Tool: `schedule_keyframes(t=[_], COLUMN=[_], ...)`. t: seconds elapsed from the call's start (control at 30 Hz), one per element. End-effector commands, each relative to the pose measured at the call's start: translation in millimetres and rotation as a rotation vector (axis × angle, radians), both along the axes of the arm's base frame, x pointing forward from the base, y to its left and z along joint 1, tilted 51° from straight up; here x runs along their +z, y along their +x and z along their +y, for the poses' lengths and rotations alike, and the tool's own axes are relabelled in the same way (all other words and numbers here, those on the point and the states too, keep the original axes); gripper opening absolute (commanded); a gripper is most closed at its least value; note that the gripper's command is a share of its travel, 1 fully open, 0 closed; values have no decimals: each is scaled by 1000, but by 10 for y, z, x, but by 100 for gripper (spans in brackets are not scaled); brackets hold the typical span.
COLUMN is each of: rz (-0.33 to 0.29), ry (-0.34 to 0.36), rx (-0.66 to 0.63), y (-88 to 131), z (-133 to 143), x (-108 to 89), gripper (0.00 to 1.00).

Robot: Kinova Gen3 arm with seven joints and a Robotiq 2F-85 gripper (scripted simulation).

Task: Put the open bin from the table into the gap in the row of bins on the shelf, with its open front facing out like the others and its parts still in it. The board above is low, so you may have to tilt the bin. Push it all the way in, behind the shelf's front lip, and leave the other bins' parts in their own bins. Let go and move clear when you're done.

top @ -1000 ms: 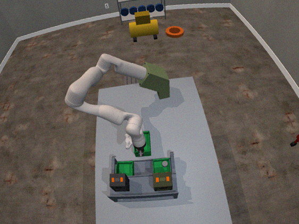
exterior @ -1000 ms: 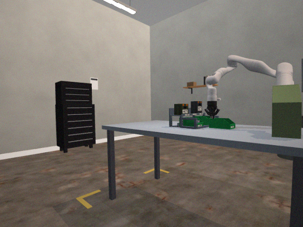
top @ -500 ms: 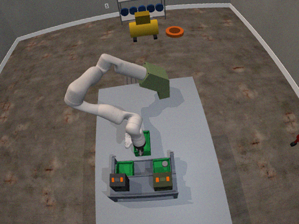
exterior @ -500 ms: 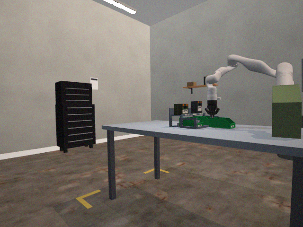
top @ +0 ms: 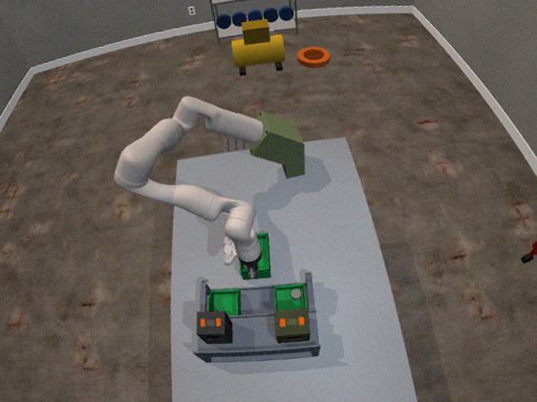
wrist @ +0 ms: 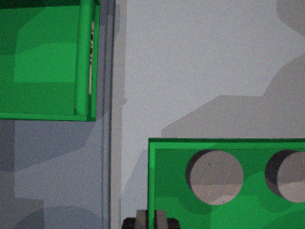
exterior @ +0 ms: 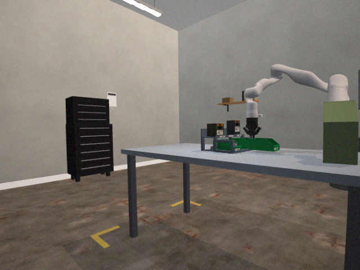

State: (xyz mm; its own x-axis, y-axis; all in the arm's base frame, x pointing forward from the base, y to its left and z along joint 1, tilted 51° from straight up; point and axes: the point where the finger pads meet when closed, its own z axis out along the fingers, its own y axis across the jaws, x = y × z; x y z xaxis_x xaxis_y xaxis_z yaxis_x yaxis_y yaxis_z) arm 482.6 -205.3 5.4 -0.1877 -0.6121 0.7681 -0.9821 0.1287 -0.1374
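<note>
Open bin [top: 266, 256] [exterior: 262, 144] [wrist: 254, 215], probably stiff, carries cylinders [wrist: 215, 177] that may slide as we tilt it, our gripper [top: 252, 271] [exterior: 252, 136] [wrist: 152, 220] pinching its back wall [wrist: 152, 181].

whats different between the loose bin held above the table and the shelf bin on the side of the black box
The loose bin is held just above the table in front of the shelf; the black-box-side bin sits in the shelf's row. The loose bin holds round grey parts; the black-box-side bin shows no parts in view. Both are green and open-topped.
</note>
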Motion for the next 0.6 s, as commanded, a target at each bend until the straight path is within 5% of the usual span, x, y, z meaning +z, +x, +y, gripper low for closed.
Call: schedule_keyframes(t=[0.0, 0.57], rz=[-3, -3], ry=[1, 1], rx=[3, 3], y=[16, 26], z=[24, 93], x=[13, 62], gripper=[10, 10])
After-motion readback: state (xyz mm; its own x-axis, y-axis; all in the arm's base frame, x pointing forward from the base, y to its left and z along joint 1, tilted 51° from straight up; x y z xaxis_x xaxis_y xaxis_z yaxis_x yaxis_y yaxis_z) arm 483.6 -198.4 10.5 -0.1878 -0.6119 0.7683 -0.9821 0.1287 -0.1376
